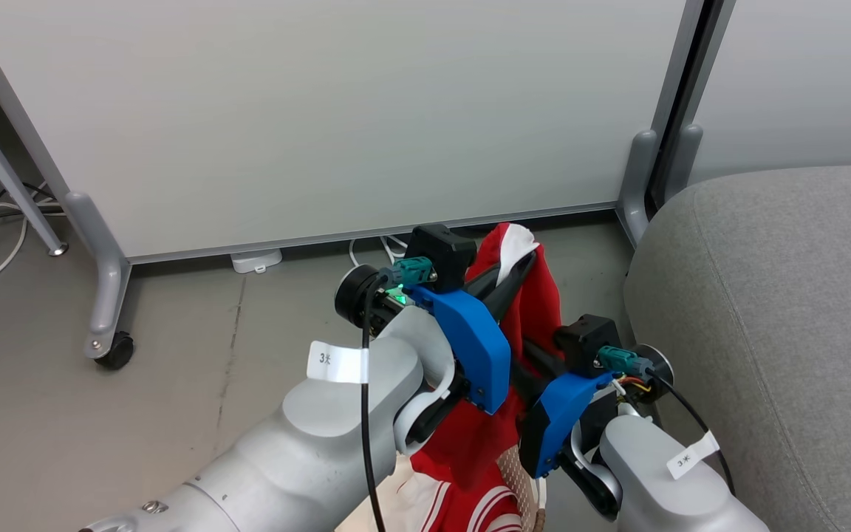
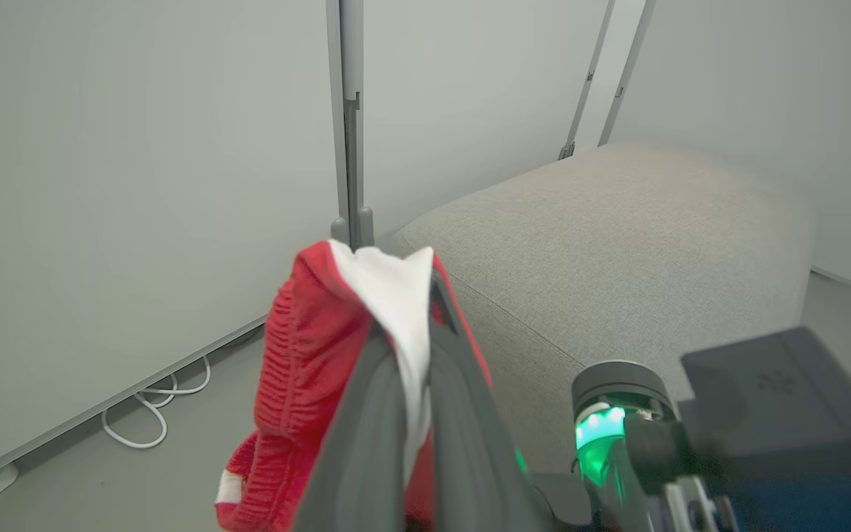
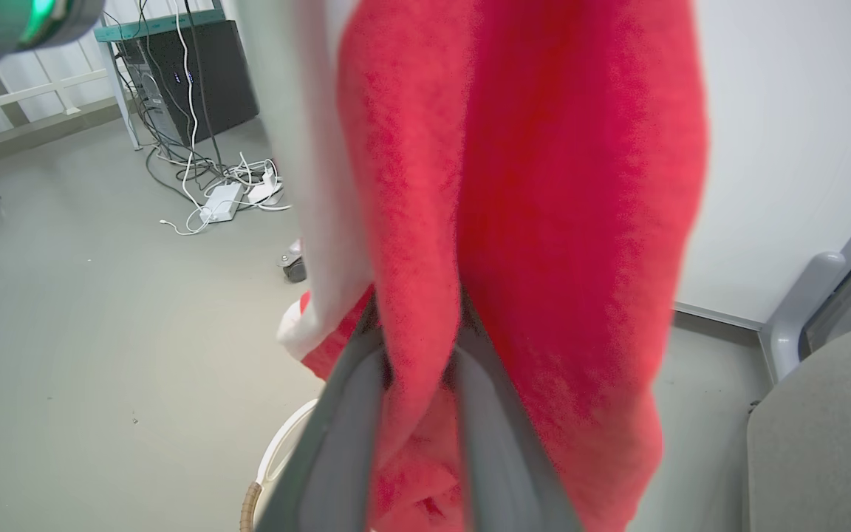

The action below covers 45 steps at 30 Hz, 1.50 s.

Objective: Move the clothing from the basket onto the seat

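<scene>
L gripper [image 2: 407, 310] clamped on white-trimmed top of red garment [image 2: 300, 347], R gripper [image 3: 418, 318] pinching a lower fold. It hangs mid-frame above basket [image 3: 278, 458], seat [image 1: 780, 295] at right. Light, limp cloth, prob droops/swings: grab bunched folds, not one layer.

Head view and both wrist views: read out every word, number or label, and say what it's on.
"3" plus a small character too blurred to read: left white tag by the left forearm.
"3" plus the same blurred character: right white tag by the right forearm.
Faint emblem on the black camera box, left wrist view: unreadable.
</scene>
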{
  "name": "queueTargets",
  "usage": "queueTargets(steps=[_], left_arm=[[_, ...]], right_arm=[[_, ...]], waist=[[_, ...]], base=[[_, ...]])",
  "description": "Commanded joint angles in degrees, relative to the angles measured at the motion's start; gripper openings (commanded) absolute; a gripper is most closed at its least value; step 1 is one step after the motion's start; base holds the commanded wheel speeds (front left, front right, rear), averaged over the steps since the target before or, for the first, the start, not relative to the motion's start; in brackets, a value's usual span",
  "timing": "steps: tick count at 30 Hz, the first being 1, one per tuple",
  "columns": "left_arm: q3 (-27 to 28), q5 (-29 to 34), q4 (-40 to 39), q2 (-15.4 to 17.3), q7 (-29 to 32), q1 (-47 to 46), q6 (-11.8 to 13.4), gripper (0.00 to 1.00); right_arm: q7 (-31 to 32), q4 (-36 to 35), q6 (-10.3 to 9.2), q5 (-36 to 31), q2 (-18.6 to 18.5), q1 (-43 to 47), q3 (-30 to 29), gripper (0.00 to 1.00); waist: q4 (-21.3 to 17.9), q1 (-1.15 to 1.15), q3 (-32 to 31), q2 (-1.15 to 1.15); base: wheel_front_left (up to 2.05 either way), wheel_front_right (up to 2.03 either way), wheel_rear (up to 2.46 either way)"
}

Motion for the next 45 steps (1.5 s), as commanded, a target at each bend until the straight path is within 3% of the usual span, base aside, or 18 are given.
queueTargets(steps=[1, 24, 25, 28, 45], left_arm=[[-0.14, -0.33, 0.12, 0.01, -0.32, -0.99, 0.32, 0.0], [-2.5, -3.46, 3.19, 0.01, -2.2, -2.98, 0.45, 0.0], [-2.56, -3.56, 3.28, 0.01, -2.24, -3.03, 0.48, 0.07], [-2.74, -3.4, 3.54, 0.01, -2.9, -3.2, 0.45, 1.0], [-0.72, -1.1, 5.59, 1.25, -6.54, 0.46, -0.43, 1.0]], right_arm=[[-0.33, 0.3, 0.01, 0.27, -0.12, -1.01, 0.19, 0.0], [-1.45, 3.43, 0.01, 4.29, -0.12, -2.29, 2.18, 0.0], [-1.46, 3.36, 0.01, 4.35, -0.12, -2.4, 2.07, 0.0], [-1.46, 3.12, 0.01, 4.14, -0.12, -2.34, 1.66, 0.0], [-1.48, 1.33, 0.01, 2.19, -0.12, -1.31, -1.24, 0.0]], waist=[[-0.04, 0.0, 0.01, 0.0], [-1.31, 0.0, 0.22, 0.0], [-1.33, 0.0, 0.23, 0.0], [-1.41, 0.0, 0.31, 0.0], [-1.38, 0.0, 0.68, 0.0]], base=[[0.0, 0.0, 0.0], [0.0, 0.0, 0.0], [0.0, 0.0, 0.0], [0.0, 0.0, 0.0], [0.0, 0.0, 0.0]])
